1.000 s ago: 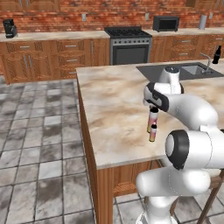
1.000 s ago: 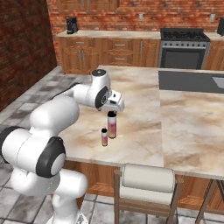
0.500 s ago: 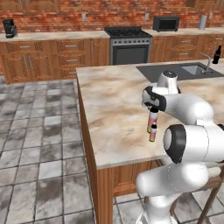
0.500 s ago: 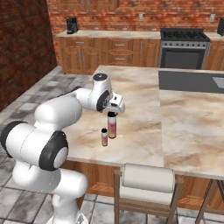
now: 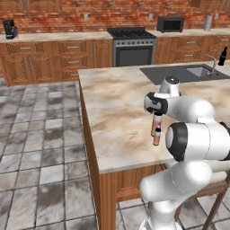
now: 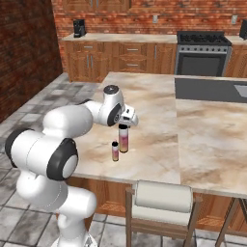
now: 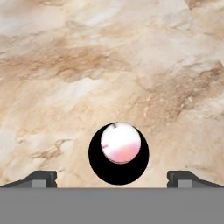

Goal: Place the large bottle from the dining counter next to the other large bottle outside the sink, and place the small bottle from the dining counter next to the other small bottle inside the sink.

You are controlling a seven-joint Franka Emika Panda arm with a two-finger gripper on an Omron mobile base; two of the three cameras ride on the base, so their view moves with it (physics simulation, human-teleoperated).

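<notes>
Pink-orange large bottle [image 7: 118, 153] upright between wide-open gripper [image 7: 112, 177] tips; marbled dining counter [image 7: 87, 65] beneath

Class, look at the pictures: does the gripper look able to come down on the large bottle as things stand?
Probably yes. The gripper hangs open straight above the large bottle, its fingertips either side of the cap, and the small bottle stands apart beside it.

A silver stove [image 5: 132, 44] stands between wooden cabinets [image 5: 49, 60], with a microwave [image 5: 170, 24] and coffee maker [image 5: 10, 29] on the back counter.
</notes>
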